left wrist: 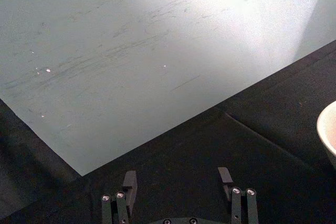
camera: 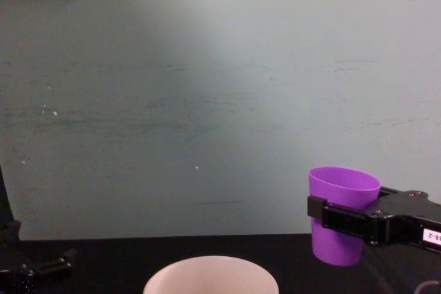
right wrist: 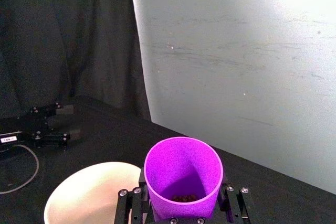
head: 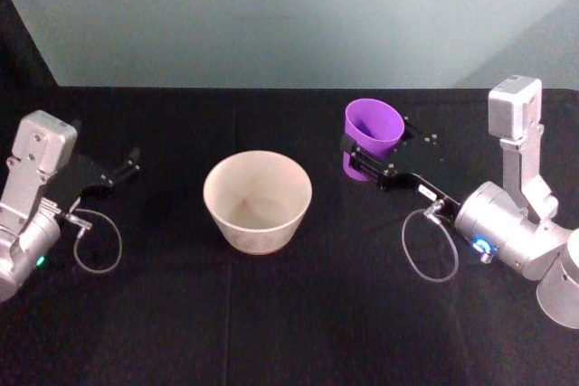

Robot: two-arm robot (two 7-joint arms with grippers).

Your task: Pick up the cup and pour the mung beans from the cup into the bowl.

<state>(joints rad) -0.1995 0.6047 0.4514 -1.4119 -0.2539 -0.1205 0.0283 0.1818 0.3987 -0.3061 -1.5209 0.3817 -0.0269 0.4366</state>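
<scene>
Cup, head view: clamped in right gripper, beside bowl on its right, not over it. Left gripper parked far left.
Left wrist: its jaws apart, holding nothing.
Right wrist: mung beans in cup bottom; bowl looks empty.
Chest: cup approx upright, clear of table.
Pick done; carry + pour left.

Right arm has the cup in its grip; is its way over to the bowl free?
Probably yes: the right pincer holds the cup, nothing stands between it and the bowl, and the left pincer sits open on the bowl's far side.
</scene>
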